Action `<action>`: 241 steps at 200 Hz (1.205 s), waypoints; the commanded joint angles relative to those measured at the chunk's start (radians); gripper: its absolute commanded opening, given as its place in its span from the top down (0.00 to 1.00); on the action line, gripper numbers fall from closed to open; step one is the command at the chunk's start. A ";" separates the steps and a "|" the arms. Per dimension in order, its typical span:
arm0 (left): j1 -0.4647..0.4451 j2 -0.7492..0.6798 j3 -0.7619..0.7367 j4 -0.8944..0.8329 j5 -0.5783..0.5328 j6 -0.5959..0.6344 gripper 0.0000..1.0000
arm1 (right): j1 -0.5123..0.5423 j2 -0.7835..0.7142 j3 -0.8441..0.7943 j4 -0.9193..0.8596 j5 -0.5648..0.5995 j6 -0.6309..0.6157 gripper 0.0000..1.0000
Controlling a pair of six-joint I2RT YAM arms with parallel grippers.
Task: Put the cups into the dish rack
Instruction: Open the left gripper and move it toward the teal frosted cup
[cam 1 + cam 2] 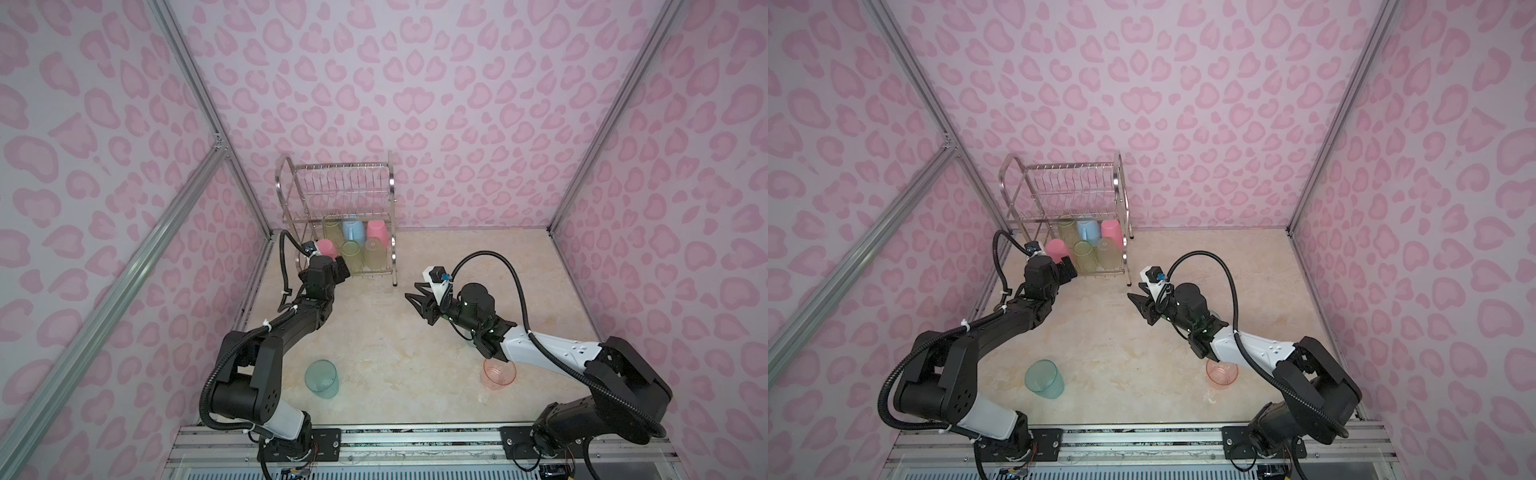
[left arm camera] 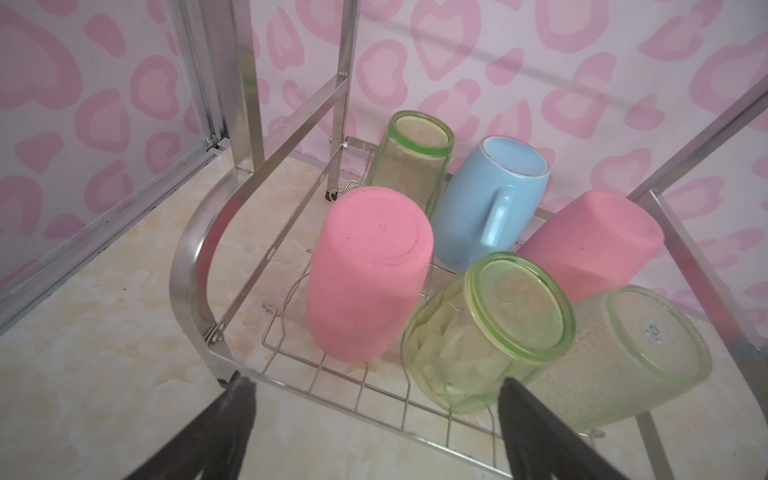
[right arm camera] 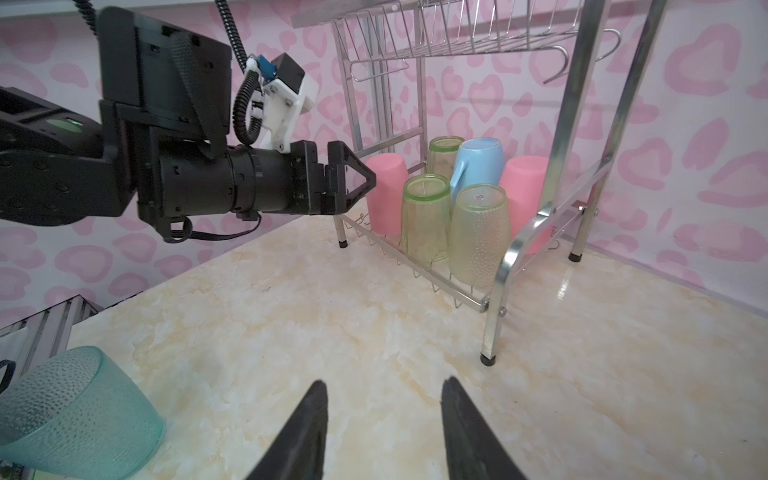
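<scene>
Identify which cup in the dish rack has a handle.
The light-blue mug, upside down in the dish rack between a green cup and a pink cup; the other five there are handleless.

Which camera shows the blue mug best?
The left wrist view: the light-blue mug sits close, upside down, handle toward the camera. The right wrist view shows it farther off, partly behind green cups. In both top views it is small, low in the dish rack.

Robot test cell; aluminium frame [image 1: 195, 83], printed pink walls [image 1: 415, 104], marble-look tabletop [image 1: 395, 332].
</scene>
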 commanded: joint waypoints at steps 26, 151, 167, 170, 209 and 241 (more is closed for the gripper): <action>-0.009 -0.125 -0.083 -0.040 -0.023 -0.094 0.10 | 0.002 0.009 -0.001 -0.011 -0.001 0.010 0.55; -0.141 -0.512 -0.129 -0.655 -0.030 -0.356 0.13 | 0.004 0.025 0.014 -0.038 0.017 0.007 0.55; -0.155 -0.549 -0.118 -0.760 -0.002 -0.397 0.13 | 0.003 0.027 0.014 -0.035 0.013 0.013 0.55; -0.159 -0.554 -0.115 -0.782 0.002 -0.404 0.14 | 0.004 0.028 0.016 -0.036 0.012 0.012 0.55; -0.221 -0.551 -0.051 -1.014 0.082 -0.510 0.15 | 0.004 0.030 0.034 -0.082 0.032 0.011 0.55; -0.280 -0.543 0.003 -1.190 0.111 -0.570 0.17 | 0.010 0.040 0.071 -0.168 0.084 -0.015 0.56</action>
